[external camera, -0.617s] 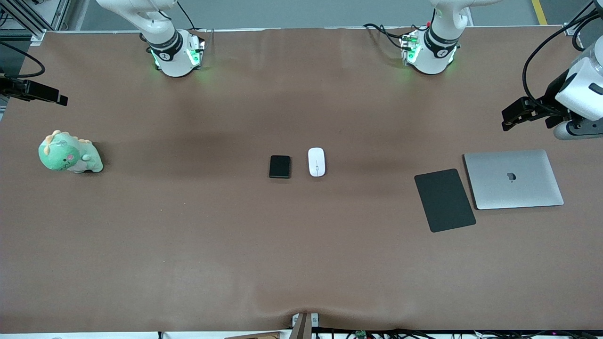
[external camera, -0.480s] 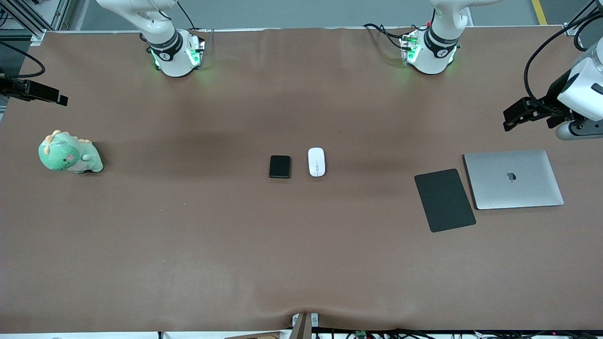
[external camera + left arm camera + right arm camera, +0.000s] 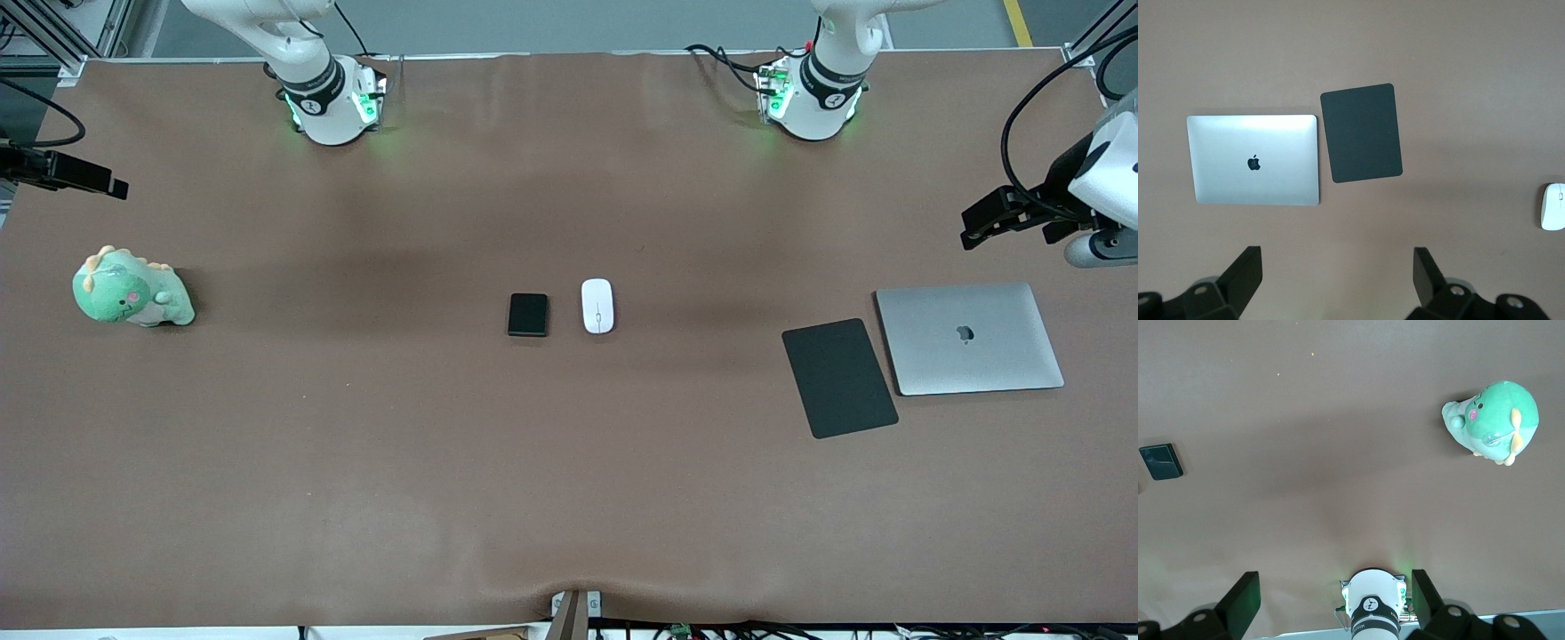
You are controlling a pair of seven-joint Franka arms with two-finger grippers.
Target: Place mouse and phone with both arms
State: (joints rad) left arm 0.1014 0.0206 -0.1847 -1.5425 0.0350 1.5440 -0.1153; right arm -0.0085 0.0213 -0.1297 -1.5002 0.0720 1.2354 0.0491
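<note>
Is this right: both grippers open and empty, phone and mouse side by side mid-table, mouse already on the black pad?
Not quite. The mouse is not on the pad; it lies on the bare table beside the phone, and the pad sits empty next to the laptop, as the front view shows. The left gripper and right gripper are open and empty.

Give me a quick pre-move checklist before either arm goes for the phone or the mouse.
1. Phone flat on the table, untouched: ok.
2. Mouse beside the phone, toward the left arm's end, a gap between them: ok.
3. Left gripper open, holding nothing, over bare table by the laptop: ok.
4. Right gripper open, holding nothing, at the right arm's end of the table: ok.
5. Mouse pad bare, lying beside the laptop: ok.
6. Plush dinosaur well apart from the phone: ok.
</note>
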